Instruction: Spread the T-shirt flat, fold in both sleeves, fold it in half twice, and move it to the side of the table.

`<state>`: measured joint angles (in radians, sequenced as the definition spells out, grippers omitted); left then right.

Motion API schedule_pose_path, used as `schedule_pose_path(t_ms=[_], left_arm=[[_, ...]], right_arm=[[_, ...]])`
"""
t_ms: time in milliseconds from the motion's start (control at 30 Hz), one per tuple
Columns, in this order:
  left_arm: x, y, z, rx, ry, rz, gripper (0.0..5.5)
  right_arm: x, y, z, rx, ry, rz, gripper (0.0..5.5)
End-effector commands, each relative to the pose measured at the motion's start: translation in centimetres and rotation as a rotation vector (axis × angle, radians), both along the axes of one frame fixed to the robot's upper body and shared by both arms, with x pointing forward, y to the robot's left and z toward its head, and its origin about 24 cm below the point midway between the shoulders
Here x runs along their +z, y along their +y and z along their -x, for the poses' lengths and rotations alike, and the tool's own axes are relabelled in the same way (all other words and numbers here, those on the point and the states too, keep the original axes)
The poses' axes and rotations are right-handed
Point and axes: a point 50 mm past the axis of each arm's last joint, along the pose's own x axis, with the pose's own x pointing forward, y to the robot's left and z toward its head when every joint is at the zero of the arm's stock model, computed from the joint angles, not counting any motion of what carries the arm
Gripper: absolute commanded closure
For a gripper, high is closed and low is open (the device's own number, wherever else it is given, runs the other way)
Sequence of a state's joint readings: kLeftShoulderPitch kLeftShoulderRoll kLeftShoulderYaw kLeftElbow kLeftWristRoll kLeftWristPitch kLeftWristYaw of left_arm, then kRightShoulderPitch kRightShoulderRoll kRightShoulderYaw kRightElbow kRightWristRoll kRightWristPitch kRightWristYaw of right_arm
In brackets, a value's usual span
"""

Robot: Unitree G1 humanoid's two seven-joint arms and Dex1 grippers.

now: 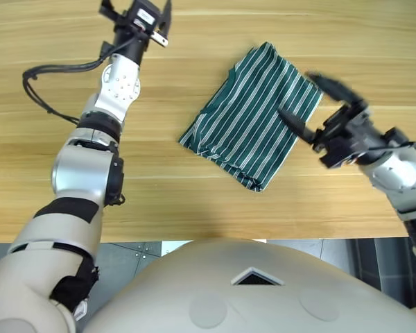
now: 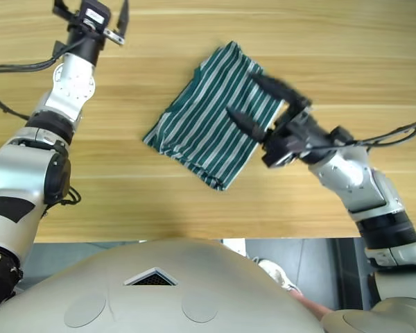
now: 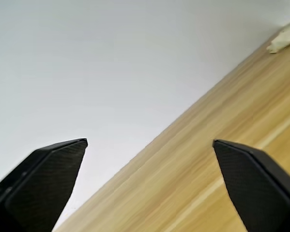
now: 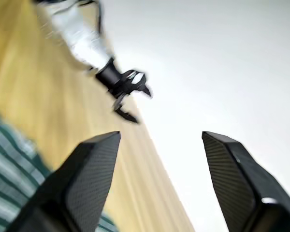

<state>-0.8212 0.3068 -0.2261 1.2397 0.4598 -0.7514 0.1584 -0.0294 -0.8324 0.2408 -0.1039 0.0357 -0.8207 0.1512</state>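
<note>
We see folded green-and-white striped T-shirt [image 1: 253,132] mid light wooden table [image 1: 194,201]. Right pincer [image 1: 294,93] spread partway over its right edge, holding nothing. Left pincer [image 3: 150,141] spread wide, far off. Risk: we grab top layer only, folds fall open.

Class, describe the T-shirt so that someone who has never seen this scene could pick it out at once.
Find the wooden table. Near its middle, by the open right gripper, lies the T-shirt, folded into a tilted rectangle. It is dark green cloth with thin white stripes, unlike the plain wood around it.
</note>
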Motion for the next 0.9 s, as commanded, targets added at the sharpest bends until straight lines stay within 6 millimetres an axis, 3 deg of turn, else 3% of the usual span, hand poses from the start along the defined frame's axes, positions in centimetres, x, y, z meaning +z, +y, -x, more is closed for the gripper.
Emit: schedule_pose_path(t_ms=[33,100,200,267,367,500,600,700,767,833,900], left_arm=[[-1.0,-4.4,0.5,-0.235,0.077,-0.150,0.69],[-2.7,-6.7,1.4,-0.322,0.167,-0.212,0.69],[-6.8,-9.7,3.6,-0.428,0.235,-0.522,0.69],[-8.7,-10.2,4.7,-0.461,0.216,-0.724,0.69],[-10.3,-9.8,5.6,-0.459,0.211,-0.830,0.69],[-11.3,-6.7,5.4,-0.351,0.242,-0.888,0.69],[-11.8,-1.7,5.3,-0.194,0.290,-0.882,0.69],[-12.8,2.5,6.7,-0.070,0.351,-0.842,0.69],[-13.9,4.4,8.4,-0.019,0.398,-0.782,0.69],[-15.3,5.1,11.0,-0.002,0.439,-0.663,0.69],[-15.8,3.8,12.9,-0.045,0.432,-0.509,0.69]], right_arm=[[0.7,-1.7,-3.6,-0.164,0.033,-0.204,2.39],[0.2,-2.1,-5.1,-0.224,0.053,-0.249,2.39],[-0.7,-1.8,-6.3,-0.264,0.063,-0.239,2.39],[-1.2,-1.6,-6.9,-0.276,0.073,-0.214,2.39],[-2.3,-1.0,-8.0,-0.300,0.099,-0.171,2.39],[-3.8,0.4,-8.8,-0.285,0.132,-0.095,2.39],[-4.8,0.7,-9.0,-0.288,0.148,-0.048,2.39],[-5.8,0.5,-8.9,-0.306,0.176,-0.015,2.39],[-6.7,-0.1,-8.6,-0.335,0.198,0.011,2.39],[-7.4,-0.5,-8.5,-0.350,0.227,0.044,2.39],[-7.7,-0.8,-8.6,-0.366,0.240,0.070,2.39]])
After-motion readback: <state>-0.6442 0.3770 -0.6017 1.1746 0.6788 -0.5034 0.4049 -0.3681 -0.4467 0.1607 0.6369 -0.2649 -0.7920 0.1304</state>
